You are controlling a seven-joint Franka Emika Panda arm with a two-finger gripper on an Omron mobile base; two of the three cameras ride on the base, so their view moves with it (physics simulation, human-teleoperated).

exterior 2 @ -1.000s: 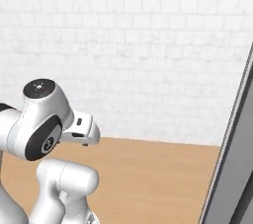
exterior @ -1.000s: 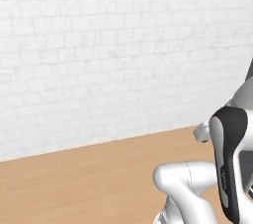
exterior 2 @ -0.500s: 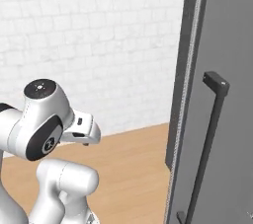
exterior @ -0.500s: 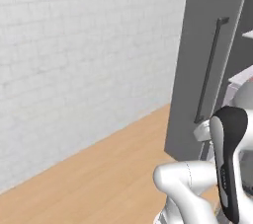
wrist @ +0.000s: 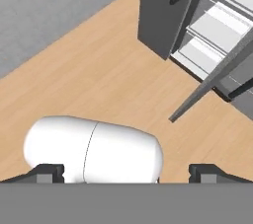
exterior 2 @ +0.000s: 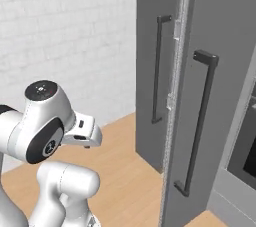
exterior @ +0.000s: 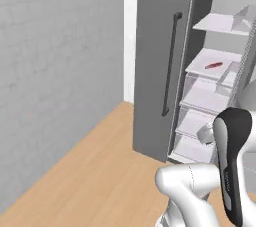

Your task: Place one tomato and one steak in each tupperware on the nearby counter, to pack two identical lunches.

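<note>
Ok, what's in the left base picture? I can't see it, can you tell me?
A tall dark grey fridge with an open door shows white shelves inside, and a small red thing lies on one shelf. A light wooden floor runs to a grey brick wall; the white robot arm rises at lower right.

Open fridge (exterior: pixel 155 61), white shelves (exterior: pixel 212 63), small red item (exterior: pixel 214 65) on one shelf, wooden floor (exterior: pixel 100 181)
</note>
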